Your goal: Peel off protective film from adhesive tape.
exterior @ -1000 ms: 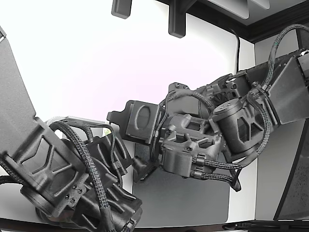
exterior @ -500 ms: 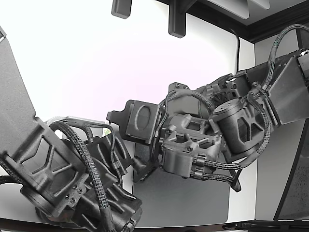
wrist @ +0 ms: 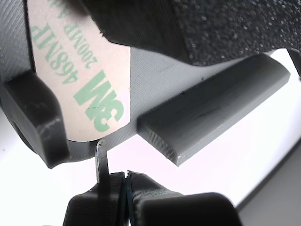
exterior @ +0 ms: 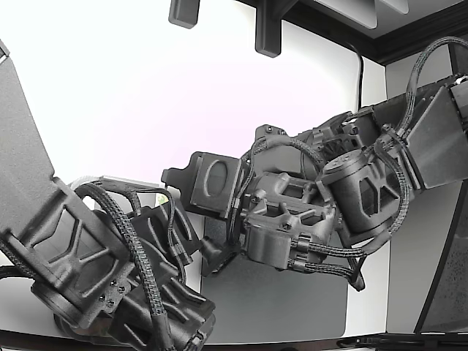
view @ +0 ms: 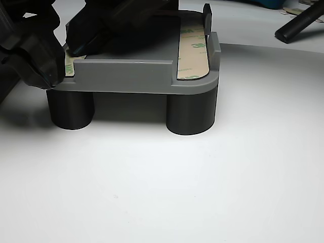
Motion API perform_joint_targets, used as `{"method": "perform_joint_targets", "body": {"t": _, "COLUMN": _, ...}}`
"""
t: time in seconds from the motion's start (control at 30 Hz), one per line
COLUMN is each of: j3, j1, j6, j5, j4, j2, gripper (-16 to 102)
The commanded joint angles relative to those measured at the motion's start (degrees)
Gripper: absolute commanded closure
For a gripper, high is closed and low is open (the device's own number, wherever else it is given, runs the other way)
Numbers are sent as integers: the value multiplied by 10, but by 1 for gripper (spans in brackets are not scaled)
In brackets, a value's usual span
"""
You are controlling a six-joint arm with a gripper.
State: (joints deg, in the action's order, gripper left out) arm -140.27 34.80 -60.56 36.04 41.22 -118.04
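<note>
Exterior view: two black ribbed arms with braided cables crowd over a grey mat (exterior: 292, 303); my jaws are hidden there.

Wrist view: my closed gripper (wrist: 126, 188) holds a thin blade-like fingertip at the edge of the beige 3M-printed tape (wrist: 89, 89) on the matte grey fixture (wrist: 155, 70).

Other view: the fixture (view: 126, 76) stands on dark round legs, with another tape strip (view: 195, 55) along its side.

Arms: two dark arms fill the frame, one (exterior: 95, 270) at the exterior view's lower left, one (exterior: 351, 190) reaching in from its right.
Mat: grey mat (exterior: 292, 307) beneath them.
Table: white (exterior: 146, 95).
Gripper: hidden.
</note>
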Motion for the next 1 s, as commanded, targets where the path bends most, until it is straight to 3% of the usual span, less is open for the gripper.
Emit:
{"method": "perform_joint_targets", "body": {"t": 0.0, "j3": 14, "j1": -4, "j6": 1, "j5": 2, "j4": -3, "j2": -11, "gripper": 96}}
{"method": "perform_joint_targets", "body": {"t": 0.97, "j3": 11, "j1": 3, "j6": 4, "j5": 9, "j4": -6, "j2": -9, "gripper": 96}}
